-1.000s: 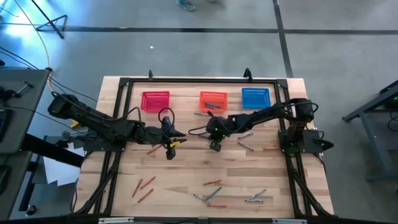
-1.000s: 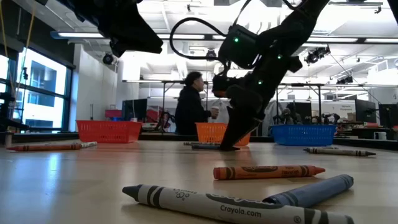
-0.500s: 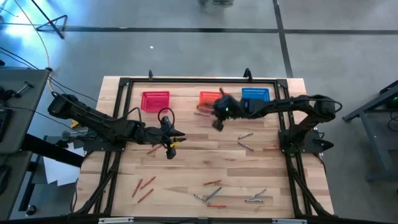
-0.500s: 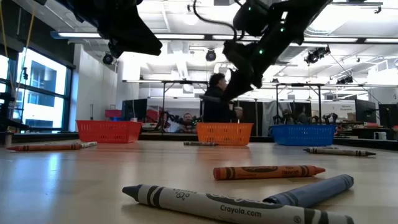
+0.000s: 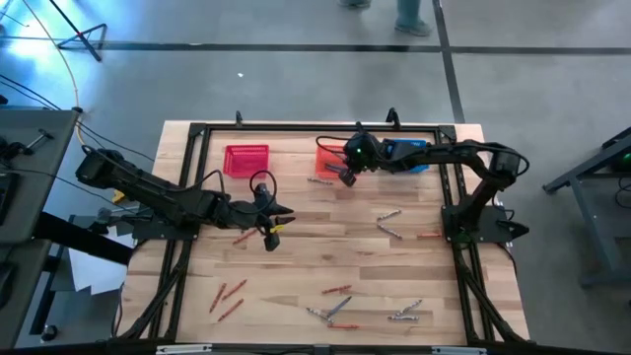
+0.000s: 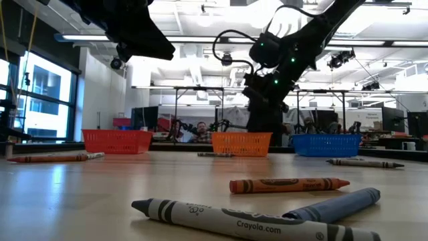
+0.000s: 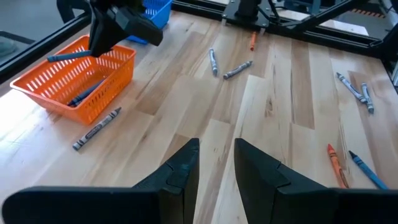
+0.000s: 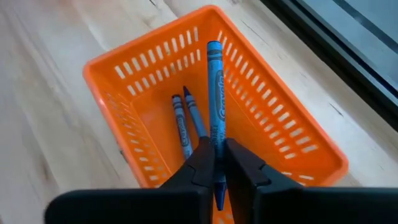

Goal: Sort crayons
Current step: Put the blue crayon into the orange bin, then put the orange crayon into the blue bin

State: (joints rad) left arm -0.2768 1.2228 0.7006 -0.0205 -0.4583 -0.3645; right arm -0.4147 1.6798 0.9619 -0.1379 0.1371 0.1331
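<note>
My right gripper (image 5: 347,176) is over the orange basket (image 8: 261,106) at the table's far edge, shut on a blue crayon (image 8: 214,87). Two blue crayons (image 8: 185,121) lie on the basket's floor. My left gripper (image 7: 216,155) is open and empty above the table's left middle (image 5: 271,225), with a red crayon (image 5: 245,237) on the table beside it. More crayons lie flat on the table: grey ones (image 5: 389,223), red ones (image 5: 229,296) and a mixed group (image 5: 335,306) near the front edge. My right gripper pinches the blue crayon between its two fingers, near one end of the crayon (image 8: 216,146). Most of the crayon sticks out forward past the fingertips. It is lifted clear and hangs above the orange basket's opening, as the left wrist view (image 7: 65,56) also shows.
A red basket (image 5: 246,160) and a blue basket (image 5: 406,155) stand on either side of the orange one along the far edge. A grey crayon (image 7: 96,129) lies just in front of the orange basket. A dark frame (image 5: 296,127) runs around the table.
My right gripper has risen from the table's middle and gone toward the far edge, carrying the blue crayon clear of the table to above the orange basket.
</note>
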